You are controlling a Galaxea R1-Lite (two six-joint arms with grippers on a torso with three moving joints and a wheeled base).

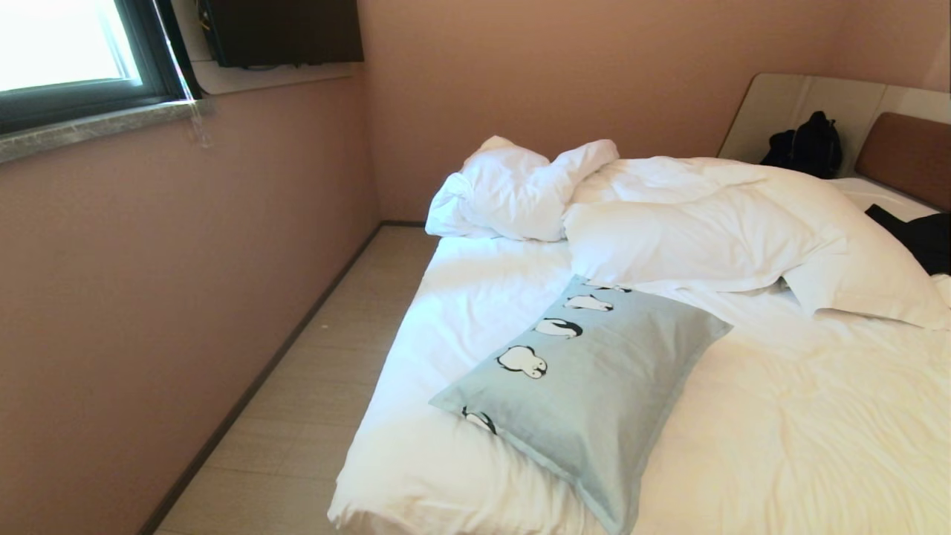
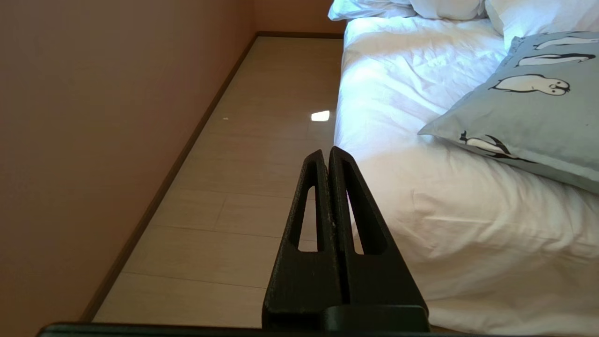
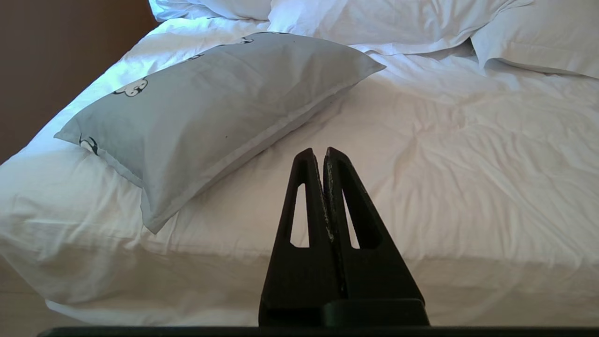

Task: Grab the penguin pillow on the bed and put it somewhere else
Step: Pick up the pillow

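Lying on one bed (image 1: 780, 446): one penguin pillow (image 1: 594, 379); left hand (image 2: 327, 152) and right hand (image 3: 318, 152) closed, empty.

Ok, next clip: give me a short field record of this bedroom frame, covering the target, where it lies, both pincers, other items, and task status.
target: rectangular light blue penguin pillow
location: lying flat on the large white-sheeted bed, near its foot corner on the window side
left pincer: shut, empty, off the bed's edge over the pale tiled floor
right pincer: shut, empty, short of the pillow, facing the bed
other items: crumpled white duvet, black bag against the headboard, dark garment
status: pillow not yet touched
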